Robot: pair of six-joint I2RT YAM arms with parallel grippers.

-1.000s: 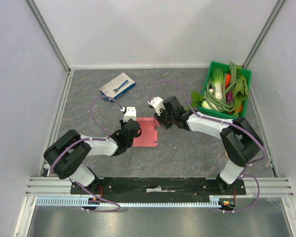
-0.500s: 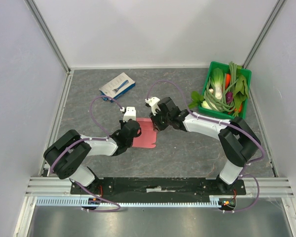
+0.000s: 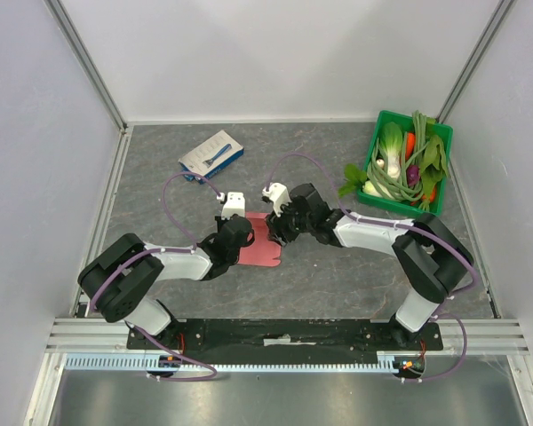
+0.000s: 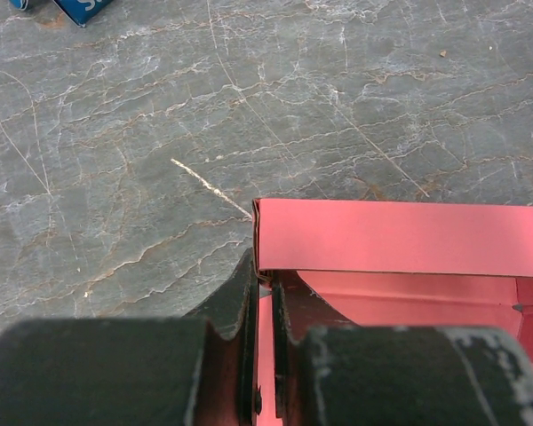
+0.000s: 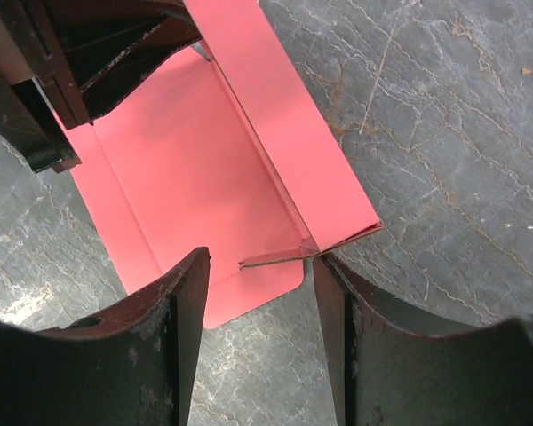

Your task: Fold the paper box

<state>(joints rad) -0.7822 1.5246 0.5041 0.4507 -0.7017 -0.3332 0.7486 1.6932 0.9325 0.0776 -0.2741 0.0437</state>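
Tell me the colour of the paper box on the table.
The paper box is plain pink-red, unmarked; the right wrist view shows it best.

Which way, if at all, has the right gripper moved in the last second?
Yes. In the top view the right gripper shifted left, away from the green basket, farther over the pink paper box.

The two arms meet over the paper box [image 3: 265, 250] at mid-table, so room there is tight. The left gripper [image 4: 265, 282] has its jaws pinched on a raised wall of the box, and the right gripper [image 5: 258, 266] stands close beside it, jaws apart astride one corner. Bare table [image 3: 338, 275] lies open near and right of the box. A white-and-blue box [image 3: 211, 153] sits well apart at far left, and a green basket [image 3: 374, 155] of vegetables blocks the far right corner. Grey walls [image 3: 249, 53] close three sides.
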